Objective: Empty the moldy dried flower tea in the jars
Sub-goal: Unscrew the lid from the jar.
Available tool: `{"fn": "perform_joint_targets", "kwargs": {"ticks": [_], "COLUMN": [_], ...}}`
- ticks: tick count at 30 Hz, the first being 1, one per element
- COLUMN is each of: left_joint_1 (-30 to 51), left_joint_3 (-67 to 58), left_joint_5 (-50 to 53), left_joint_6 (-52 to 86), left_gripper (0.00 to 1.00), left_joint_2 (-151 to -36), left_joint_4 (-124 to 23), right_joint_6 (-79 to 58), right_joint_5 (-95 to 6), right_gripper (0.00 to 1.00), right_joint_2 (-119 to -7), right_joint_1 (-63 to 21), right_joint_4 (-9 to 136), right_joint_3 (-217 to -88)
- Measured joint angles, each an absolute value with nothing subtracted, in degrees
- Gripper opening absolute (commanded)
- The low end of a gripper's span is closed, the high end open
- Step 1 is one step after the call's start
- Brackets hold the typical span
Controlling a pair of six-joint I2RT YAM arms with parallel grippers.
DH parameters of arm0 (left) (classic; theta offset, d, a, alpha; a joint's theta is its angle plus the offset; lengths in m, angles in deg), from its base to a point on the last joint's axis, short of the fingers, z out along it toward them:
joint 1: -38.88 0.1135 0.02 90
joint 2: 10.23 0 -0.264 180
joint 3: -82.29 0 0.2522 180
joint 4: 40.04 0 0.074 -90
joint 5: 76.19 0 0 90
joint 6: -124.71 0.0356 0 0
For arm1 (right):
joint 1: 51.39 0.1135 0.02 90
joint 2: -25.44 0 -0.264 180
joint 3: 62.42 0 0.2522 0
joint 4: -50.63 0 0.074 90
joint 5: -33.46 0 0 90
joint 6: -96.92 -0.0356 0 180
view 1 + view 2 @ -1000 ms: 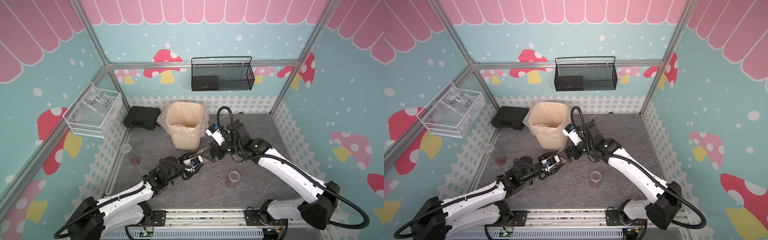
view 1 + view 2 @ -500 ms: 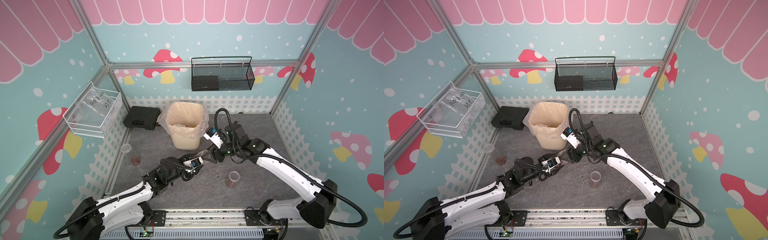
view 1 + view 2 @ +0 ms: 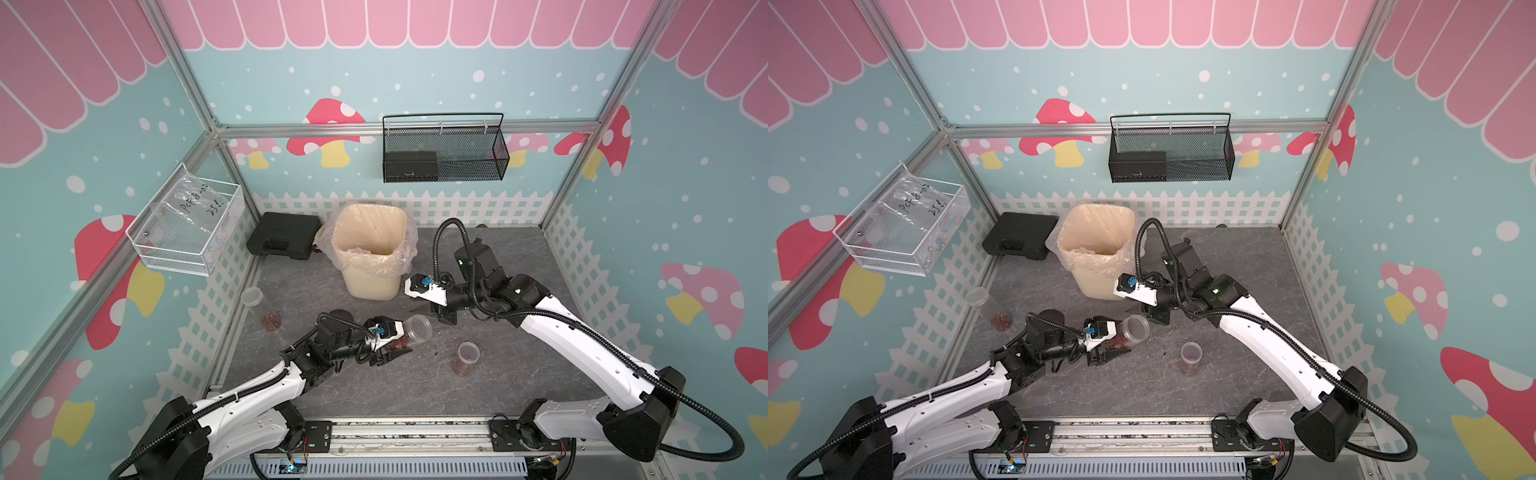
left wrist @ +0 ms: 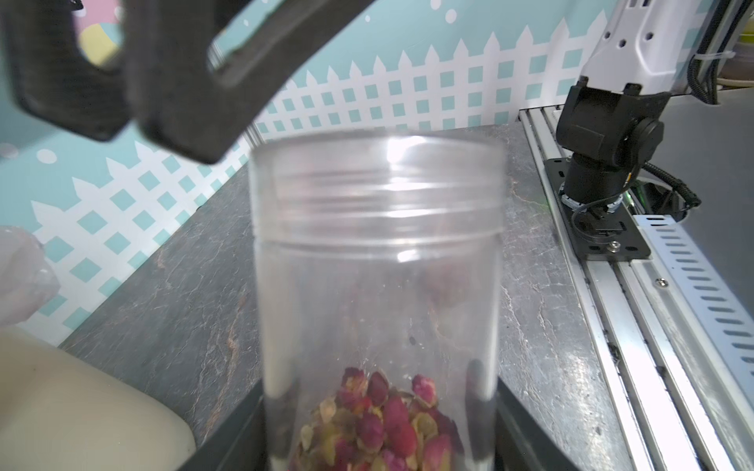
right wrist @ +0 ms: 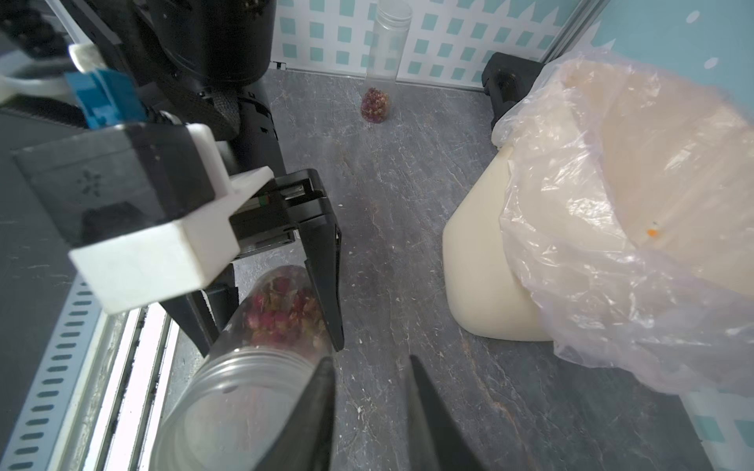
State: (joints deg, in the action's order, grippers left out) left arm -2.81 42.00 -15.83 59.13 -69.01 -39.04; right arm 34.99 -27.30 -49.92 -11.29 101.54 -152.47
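Left gripper (image 3: pixel 399 343): clamped on the tilted jar (image 3: pixel 413 332), lower centre in both top views, just below the bin (image 3: pixel 370 286). The jaws hold the base end. The mouth end points up and right, toward the right gripper (image 3: pixel 436 313).

Tilted jar: clear plastic cylinder with a ridged, threaded neck. The left wrist view is blurred at the neck, so I cannot tell whether a lid is on.

Dried flower tea (image 4: pixel 379 420): a small clump of dark red and pink buds mixed with pale yellow-green bits. It is heaped at the base end and fills only a small part of the jar.

Right gripper: jaws apart, with bare grey table (image 3: pixel 303 291) showing between them in the right wrist view. Nothing is clasped. One finger (image 5: pixel 318 399) sits just beside the tilted jar's mouth.

Jar by the fence (image 3: pixel 259 307): left of centre, upright against the white fence (image 3: pixel 216 299), with a reddish clump at the bottom.

Upright jar (image 3: pixel 467 359): lower right of centre, standing alone with reddish bits at the bottom, touching neither gripper.

Bin: cream, with a clear plastic liner, upper centre of the table.
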Motion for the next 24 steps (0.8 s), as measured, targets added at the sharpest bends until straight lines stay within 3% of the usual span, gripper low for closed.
{"fn": "perform_joint_targets", "kwargs": {"ticks": [2, 3, 8, 19, 21, 24], "left_joint_1": [-2.8, -2.8, -2.8, -3.9, -4.3, -4.7], "left_joint_3": [42.0, 42.0, 42.0, 42.0, 42.0, 42.0], "left_joint_5": [-13.5, -12.2, -5.1, -0.4, -0.1, 0.4], "left_joint_6": [59.3, 59.4, 61.2, 63.6, 63.8, 64.1], "left_gripper": [0.21, 0.21, 0.21, 0.21, 0.21, 0.2], "left_joint_2": [-69.1, -69.1, -68.8, -68.2, -68.2, -68.0], "left_joint_4": [-38.8, -38.5, -36.4, -35.3, -35.3, -35.5], "right_joint_6": [30.9, 28.9, 16.2, 5.3, 4.7, 4.2], "right_joint_5": [-27.2, -27.1, -27.0, -27.1, -27.1, -26.7], "right_gripper": [0.81, 0.86, 0.96, 0.93, 0.9, 0.71], "right_joint_2": [-49.9, -49.8, -48.1, -51.3, -52.1, -52.8], "right_joint_1": [-11.3, -11.3, -11.3, -11.3, -11.3, -11.3], "right_joint_4": [101.3, 101.0, 101.1, 103.7, 103.7, 103.7], "right_joint_3": [-153.1, -153.3, -152.8, -151.1, -151.1, -151.1]}}
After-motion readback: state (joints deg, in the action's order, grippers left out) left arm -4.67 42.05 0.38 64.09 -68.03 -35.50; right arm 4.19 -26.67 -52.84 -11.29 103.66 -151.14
